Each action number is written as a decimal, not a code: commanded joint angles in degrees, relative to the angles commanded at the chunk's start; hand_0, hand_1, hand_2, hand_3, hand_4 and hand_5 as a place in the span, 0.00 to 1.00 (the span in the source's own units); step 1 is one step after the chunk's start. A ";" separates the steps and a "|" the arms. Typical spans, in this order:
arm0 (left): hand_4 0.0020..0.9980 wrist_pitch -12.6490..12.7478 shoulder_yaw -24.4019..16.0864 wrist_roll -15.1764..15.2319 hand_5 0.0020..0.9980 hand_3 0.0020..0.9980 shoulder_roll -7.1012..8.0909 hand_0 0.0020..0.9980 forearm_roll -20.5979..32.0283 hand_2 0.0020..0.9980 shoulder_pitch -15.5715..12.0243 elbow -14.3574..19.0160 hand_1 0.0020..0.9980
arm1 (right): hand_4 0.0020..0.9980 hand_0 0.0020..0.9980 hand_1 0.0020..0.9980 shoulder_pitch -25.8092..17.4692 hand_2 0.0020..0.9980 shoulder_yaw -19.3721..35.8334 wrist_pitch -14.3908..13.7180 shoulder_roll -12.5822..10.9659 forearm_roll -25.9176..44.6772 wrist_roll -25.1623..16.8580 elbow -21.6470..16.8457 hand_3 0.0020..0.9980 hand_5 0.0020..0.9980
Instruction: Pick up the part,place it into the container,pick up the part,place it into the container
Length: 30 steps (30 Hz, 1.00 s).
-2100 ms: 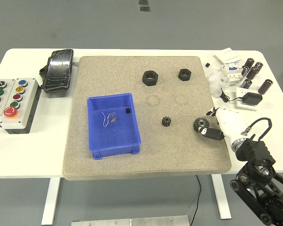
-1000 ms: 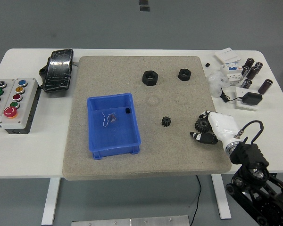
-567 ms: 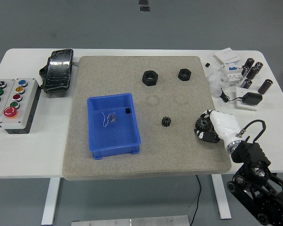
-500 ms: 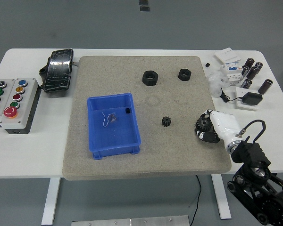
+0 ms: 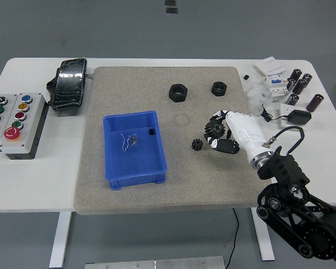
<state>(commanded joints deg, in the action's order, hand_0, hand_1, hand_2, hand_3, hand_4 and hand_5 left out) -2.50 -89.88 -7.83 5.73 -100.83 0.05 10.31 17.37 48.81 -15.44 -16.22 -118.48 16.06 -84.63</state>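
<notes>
— Gripping a black toothed gear (image 5: 215, 128), our right hand (image 5: 226, 132) hangs over the grey mat (image 5: 157, 89), its white fingers (image 5: 224, 144) curled around the part. Where do we see the other parts?

— We see a smaller black gear (image 5: 197, 144) lying on the mat just to the left of that hand, apart from it. Two black hex nuts sit farther back on the mat: a larger nut (image 5: 178, 92) and a smaller nut (image 5: 219, 88) to its right.

— And the container?

— We find the blue bin (image 5: 112, 157) on the left half of the mat, well apart from the hand. Inside it we make out a small black piece (image 5: 152, 132) near the far right corner and a bit of thin wire (image 5: 125, 141); we cannot tell more.

— What else is on the counter (image 5: 22, 179)?

— We note a grey button box (image 5: 17, 120) with coloured buttons at the left edge, a black wrapped bundle (image 5: 70, 83) behind it, and at the far right a cluster of dark cylinders (image 5: 301, 84), a white boxed component (image 5: 273, 75) and a black adapter (image 5: 298, 117). Our left arm does not appear.
</notes>
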 joint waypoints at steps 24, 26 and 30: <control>0.71 -0.51 -7.66 -3.16 0.28 0.67 0.16 0.66 -7.15 0.64 0.23 0.00 0.66 | 0.50 0.67 0.76 18.24 0.75 -21.54 8.76 9.27 4.71 -3.06 6.18 0.71 0.25; 0.71 -0.52 -7.68 -3.21 0.28 0.67 0.15 0.66 -7.20 0.64 0.21 0.00 0.66 | 0.60 0.67 0.80 18.15 0.78 -21.50 8.59 9.36 3.94 -2.90 6.15 0.72 0.25; 0.71 -0.54 -7.62 -3.25 0.28 0.67 0.08 0.66 -7.16 0.64 0.20 0.00 0.66 | 0.60 0.67 0.80 17.99 0.78 -21.18 7.94 9.42 3.41 -2.97 6.04 0.72 0.25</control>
<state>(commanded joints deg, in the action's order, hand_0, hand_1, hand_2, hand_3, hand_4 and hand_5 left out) -3.04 -97.50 -11.07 5.81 -107.99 0.25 10.31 35.36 27.63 -7.50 -6.80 -115.07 13.09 -78.59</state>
